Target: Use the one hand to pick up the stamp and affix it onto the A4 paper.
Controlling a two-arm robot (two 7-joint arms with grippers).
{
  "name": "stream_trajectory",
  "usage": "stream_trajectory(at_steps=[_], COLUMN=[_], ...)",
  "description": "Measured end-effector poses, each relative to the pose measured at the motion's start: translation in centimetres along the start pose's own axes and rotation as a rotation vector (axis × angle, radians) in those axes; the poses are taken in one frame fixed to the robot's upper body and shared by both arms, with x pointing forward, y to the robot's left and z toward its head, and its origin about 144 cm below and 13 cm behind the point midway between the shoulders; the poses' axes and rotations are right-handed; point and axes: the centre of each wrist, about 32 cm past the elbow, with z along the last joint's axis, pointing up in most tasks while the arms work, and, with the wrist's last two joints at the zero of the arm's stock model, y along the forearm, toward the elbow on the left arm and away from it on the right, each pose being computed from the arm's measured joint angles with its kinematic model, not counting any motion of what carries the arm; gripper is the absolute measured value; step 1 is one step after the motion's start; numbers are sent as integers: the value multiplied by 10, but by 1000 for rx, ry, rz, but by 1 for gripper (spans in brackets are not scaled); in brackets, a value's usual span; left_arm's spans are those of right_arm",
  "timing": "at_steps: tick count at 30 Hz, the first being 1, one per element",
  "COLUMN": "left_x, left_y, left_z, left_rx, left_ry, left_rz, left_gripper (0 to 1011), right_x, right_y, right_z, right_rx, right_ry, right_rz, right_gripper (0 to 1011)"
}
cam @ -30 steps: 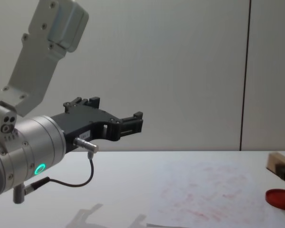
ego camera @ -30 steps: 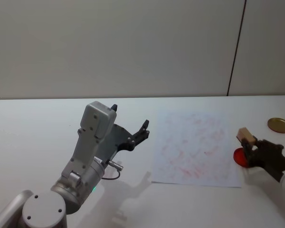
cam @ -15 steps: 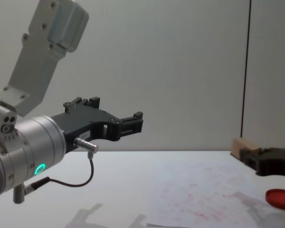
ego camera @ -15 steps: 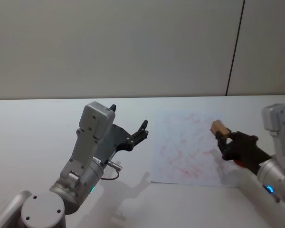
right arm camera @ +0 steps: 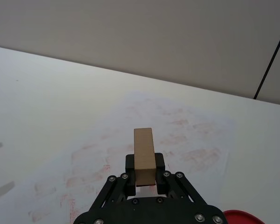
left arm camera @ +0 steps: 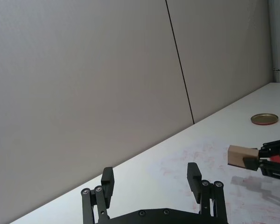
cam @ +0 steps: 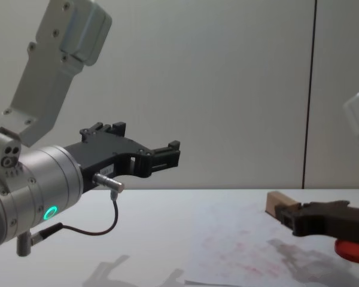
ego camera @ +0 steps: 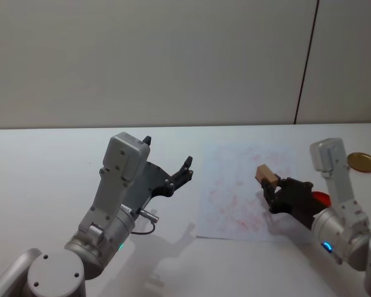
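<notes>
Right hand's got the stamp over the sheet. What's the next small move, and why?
Probably lower the right hand toward the A4 paper: the stamp is clamped in it and hangs above the smudged sheet with its shadow below. Left hand hangs open off the sheet.

A white table (ego camera: 43, 154) spans the whole width of the head view. A paper (ego camera: 232, 185) lies flat on it, right of centre, with its long sides running away from the robot and its white face smudged all over with faint red marks. Just beside the paper's right edge, toward the near end, a flat red pad (ego camera: 322, 198) sits on the table, partly hidden; whether it touches the sheet cannot be told. Farther back and to the right, well apart from the paper, lies a flat gold disc (ego camera: 362, 162). In the chest view the pad (cam: 354, 253) shows low at the right edge, beside the paper (cam: 227, 246)
</notes>
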Motion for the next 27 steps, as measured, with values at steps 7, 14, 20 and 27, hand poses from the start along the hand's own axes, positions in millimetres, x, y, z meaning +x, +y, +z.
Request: stream_trajectory(at_steps=[7,14,20,27], left_x=[0,0,0,0], left_y=[0,0,0,0], left_z=[0,0,0,0], left_rx=[0,0,0,0], left_ry=[0,0,0,0], left_rz=[0,0,0,0], left_gripper=[993,993,993,993], right_x=[-5,-8,-10,-11], right_y=[10,17,20,24], right_z=[-4,-9,-11,-12], right_rx=[-47,-90,-116,-131], right_ry=[-1,-5,-8,-15], right_rz=[9,25,34,37], right_gripper=[218,218,218,218])
